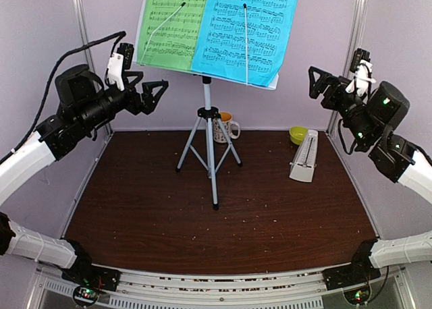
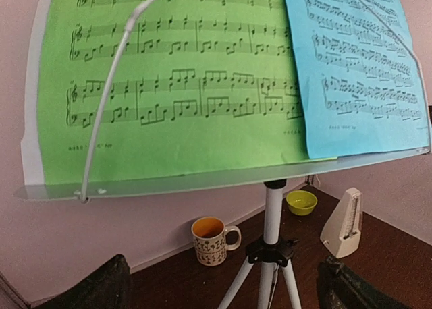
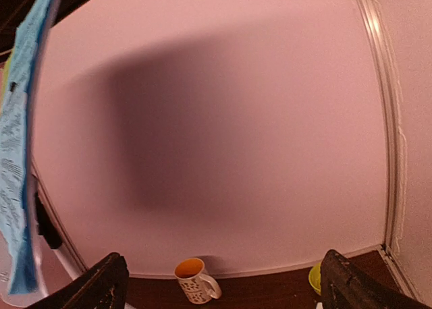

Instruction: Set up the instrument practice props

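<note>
Both my hands are released and grasp nothing. My left hand [image 1: 154,96] hangs with jaws spread just beside the left edge of the stand [image 1: 208,113]; my right hand [image 1: 317,86], spread too, is well apart off its right side. The stand is upright mid-tabletop [image 1: 135,208], with the green sheet [image 1: 172,22] and blue sheet [image 1: 250,29] side by side under its wire clips. The metronome [image 1: 305,157] stands to the right, near the bowl [image 1: 298,134]. I judge the setup close to done. The risk now is me: the tripod looks light, so a brush from my left arm could tip it toward the mug [image 1: 226,127]. The blue sheet sits at the stand's right edge and could slide off if nudged. A low swing of my right arm could topple the metronome
</note>
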You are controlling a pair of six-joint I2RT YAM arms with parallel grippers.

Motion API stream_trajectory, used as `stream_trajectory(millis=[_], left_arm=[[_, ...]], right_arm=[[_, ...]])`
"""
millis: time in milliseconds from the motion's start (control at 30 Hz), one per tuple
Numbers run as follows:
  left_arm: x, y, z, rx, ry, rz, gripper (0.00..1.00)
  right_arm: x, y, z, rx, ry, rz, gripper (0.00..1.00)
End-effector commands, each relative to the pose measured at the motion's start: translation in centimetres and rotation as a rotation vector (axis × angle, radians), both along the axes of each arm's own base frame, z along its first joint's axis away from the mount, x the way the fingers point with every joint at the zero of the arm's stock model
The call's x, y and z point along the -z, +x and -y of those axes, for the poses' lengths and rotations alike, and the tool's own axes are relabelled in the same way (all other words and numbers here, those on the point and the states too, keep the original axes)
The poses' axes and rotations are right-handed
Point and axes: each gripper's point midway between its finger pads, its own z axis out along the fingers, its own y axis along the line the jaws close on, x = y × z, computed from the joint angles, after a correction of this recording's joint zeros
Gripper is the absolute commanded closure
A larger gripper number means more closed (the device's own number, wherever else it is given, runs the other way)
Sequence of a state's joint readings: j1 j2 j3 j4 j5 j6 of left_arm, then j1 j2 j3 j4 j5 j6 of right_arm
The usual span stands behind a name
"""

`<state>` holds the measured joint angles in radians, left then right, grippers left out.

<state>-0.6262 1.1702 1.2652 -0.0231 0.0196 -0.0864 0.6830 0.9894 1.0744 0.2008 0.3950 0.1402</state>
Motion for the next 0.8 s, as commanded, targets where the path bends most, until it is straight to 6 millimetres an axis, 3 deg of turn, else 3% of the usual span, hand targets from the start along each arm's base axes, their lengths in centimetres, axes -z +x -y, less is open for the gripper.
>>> stream_trajectory(millis=[0, 167, 267, 567, 767], left_arm=[[1.8, 1.5, -1.8, -0.116, -0.045, -0.067, 0.02], [5.2, 2.7, -1.6, -0.146, -0.021, -0.166, 0.02], [6.2, 3.1, -1.5, -0.161, -0.026, -0.186, 0.02], [7.4, 3.7, -1.7, -0.189, -0.022, -0.213, 0.02], [7.9, 3.7, -2.1, -0.214, -0.012, -0.219, 0.02]], right_arm=[[7.3, 2.3, 4.5, 0.212, 0.041, -0.198, 0.0], [12.8, 5.3, 7.4, 0.362, 0.038, -0.4, 0.0], [15.8, 7.3, 8.1, 0.436, 0.028, -0.52, 0.0], [20.2, 12.3, 8.3, 0.572, -0.035, -0.645, 0.0], [22.8, 14.3, 9.1, 0.622, -0.074, -0.7, 0.0]])
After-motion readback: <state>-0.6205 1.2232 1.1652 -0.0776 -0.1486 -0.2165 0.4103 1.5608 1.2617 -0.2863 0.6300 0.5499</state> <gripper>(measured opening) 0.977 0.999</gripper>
